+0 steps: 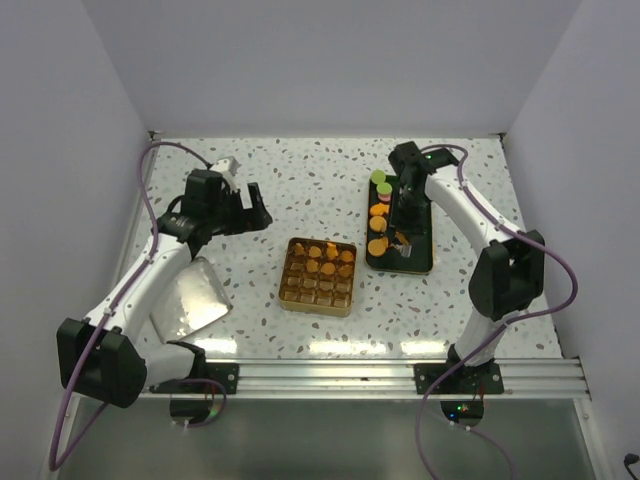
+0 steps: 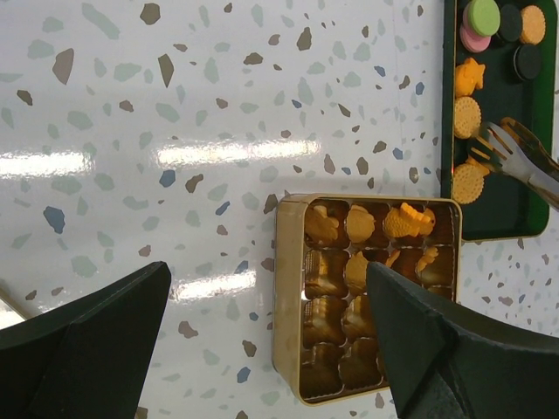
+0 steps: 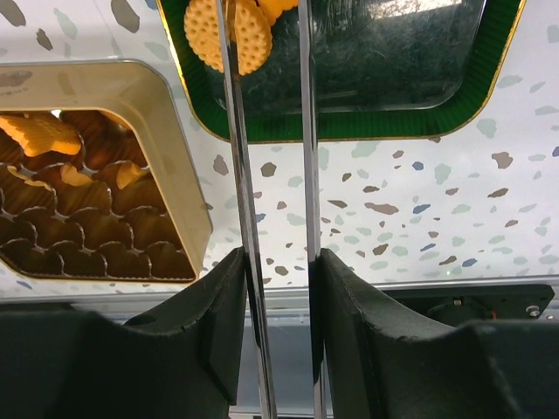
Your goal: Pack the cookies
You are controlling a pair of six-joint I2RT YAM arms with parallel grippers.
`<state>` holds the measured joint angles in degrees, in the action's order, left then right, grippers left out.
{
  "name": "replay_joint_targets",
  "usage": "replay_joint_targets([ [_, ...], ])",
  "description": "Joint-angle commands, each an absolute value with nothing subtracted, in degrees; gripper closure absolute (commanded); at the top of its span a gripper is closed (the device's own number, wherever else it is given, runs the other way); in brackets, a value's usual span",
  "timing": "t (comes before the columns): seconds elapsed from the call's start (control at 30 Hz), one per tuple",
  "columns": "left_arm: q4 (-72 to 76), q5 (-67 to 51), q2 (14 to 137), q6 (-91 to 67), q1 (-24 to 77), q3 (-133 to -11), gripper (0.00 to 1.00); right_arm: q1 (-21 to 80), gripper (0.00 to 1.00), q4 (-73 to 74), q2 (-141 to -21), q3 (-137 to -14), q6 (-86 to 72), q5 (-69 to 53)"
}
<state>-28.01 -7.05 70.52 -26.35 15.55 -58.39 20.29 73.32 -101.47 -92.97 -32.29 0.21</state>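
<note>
Pick-up step: right jaws grip tongs, tips at the cookies on the tray - left jaws wide open, empty. Next likely needs a firm pinch, lift, then across to the tin.

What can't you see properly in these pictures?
- Right wrist view: the tongs run off the top edge, so it is unclear whether their tips pinch the cookie.
- Left wrist view: the left gripper has one finger covering a corner of the tin.
- Top view: the cookie shapes inside the tin are too small to tell apart.
</note>
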Motion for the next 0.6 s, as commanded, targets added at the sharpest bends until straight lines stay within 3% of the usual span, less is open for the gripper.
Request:
replay_joint_targets([
  [0.0, -25.9, -7.6, 70.9, -25.7, 15.8, -60.2, 0.00, 20.0, 0.68, 72.3, -99.3, -92.0, -31.9, 0.7],
  [0.33, -26.4, -7.8, 70.5, -25.6, 15.8, -61.3, 0.00, 20.1, 0.71, 79.0, -100.0, -105.5, -29.6, 7.6],
  [0.57, -26.7, -7.7, 68.5, -26.2, 15.7, -60.3, 0.00, 22.1, 0.71, 83.1, -98.9, -115.0, -30.5, 4.8],
])
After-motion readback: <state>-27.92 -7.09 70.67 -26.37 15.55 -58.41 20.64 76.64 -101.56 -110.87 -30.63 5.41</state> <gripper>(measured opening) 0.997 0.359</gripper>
